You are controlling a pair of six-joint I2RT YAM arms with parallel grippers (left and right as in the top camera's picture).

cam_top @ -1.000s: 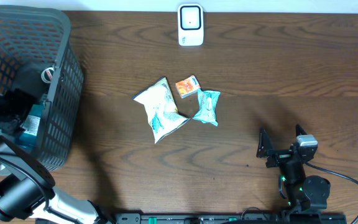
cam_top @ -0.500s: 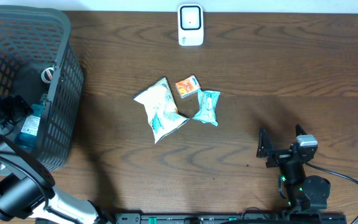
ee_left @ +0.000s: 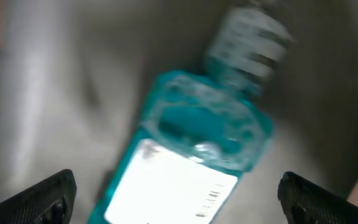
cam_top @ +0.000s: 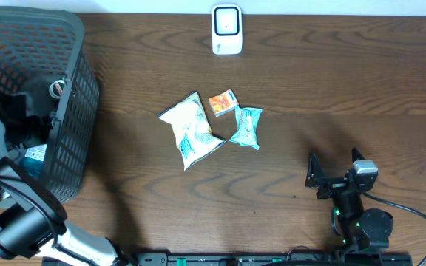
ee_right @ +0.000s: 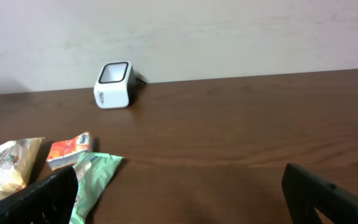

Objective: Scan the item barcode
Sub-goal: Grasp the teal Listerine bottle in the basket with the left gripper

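The left end effector [ee_left: 182,199] hangs inside the dark mesh basket [cam_top: 72,148] at the bench's left edge, its fingers spread wide and clamped on nothing. Below it lies a teal bottle [ee_left: 191,155] with a white barcode label, loose on the basket floor, though the wrist view is blurred. Judging by where it lies, that bottle looks about to be picked up. Toward the middle of the bench [cam_top: 346,89] sit three items probably already taken out of the basket: a white snack bag [cam_top: 191,131], a small orange packet [cam_top: 222,101] and a teal packet [cam_top: 246,125], grouped closely together. The white scanner [cam_top: 226,29] stands at the far edge, well apart from them. At the right, the right end effector [ee_right: 182,202] is held up with fingers apart and empty, so some of the scanning probably remains.
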